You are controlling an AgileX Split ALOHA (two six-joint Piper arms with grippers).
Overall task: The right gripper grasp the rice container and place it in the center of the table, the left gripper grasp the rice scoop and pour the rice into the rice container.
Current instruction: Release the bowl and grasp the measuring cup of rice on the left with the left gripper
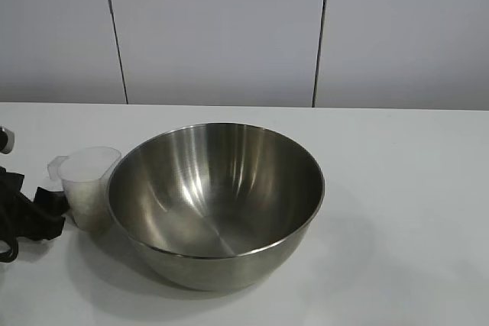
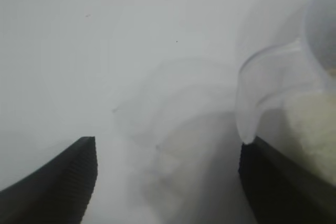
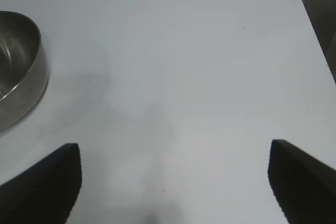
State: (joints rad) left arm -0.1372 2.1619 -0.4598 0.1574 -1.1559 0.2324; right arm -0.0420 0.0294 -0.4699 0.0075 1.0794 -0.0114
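Observation:
The rice container point(image 1: 216, 204), a big shiny steel bowl, stands near the middle of the white table point(image 1: 405, 188); its inside looks bare. Touching its left side is the rice scoop point(image 1: 88, 185), a clear plastic cup standing upright with white rice point(image 2: 315, 124) in it. My left gripper point(image 1: 55, 210) is low at the table's left edge, just left of the scoop. In the left wrist view this left gripper point(image 2: 168, 145) is open, and the scoop's tab handle point(image 2: 262, 93) ends right at one fingertip, not between the fingers. My right gripper point(image 3: 174, 146) hangs open over bare table, away from the bowl point(image 3: 18, 72).
A pale panelled wall point(image 1: 221, 28) rises behind the table's far edge. The table's edge point(image 3: 312, 30) with a dark floor beyond it shows in the right wrist view. A black cable point(image 1: 8, 246) loops by the left arm.

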